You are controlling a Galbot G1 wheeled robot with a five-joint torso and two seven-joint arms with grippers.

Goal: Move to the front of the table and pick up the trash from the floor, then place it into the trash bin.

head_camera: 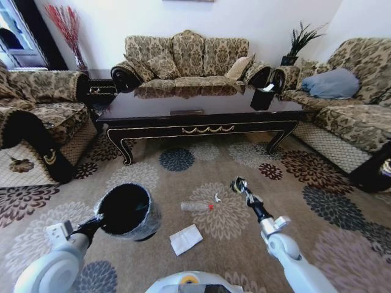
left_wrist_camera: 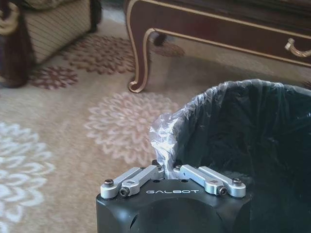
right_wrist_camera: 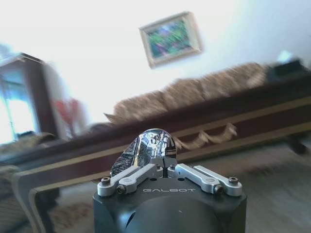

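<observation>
- The trash bin [head_camera: 127,212] is held up off the carpet at about 8 o'clock in the head view, so that litter can be dropped in without it being set down.
- The left hand [left_wrist_camera: 167,171] is clamped on the bin's rim, with the crinkled translucent liner bag [left_wrist_camera: 164,137] pinched between its fingers.
- The right hand [head_camera: 239,185] is raised at about 5 o'clock, closed on a small shiny, crumpled, foil-like piece [right_wrist_camera: 148,149]; judged as trash on its way to the bin.
- On the floor between the hands lie the clear bottle [head_camera: 195,207] with its red cap, a tiny white scrap [head_camera: 217,198] and a flat white paper square [head_camera: 186,238].
- The table [head_camera: 201,119], a glossy dark surface with gold scrollwork, stands at 12 o'clock.
</observation>
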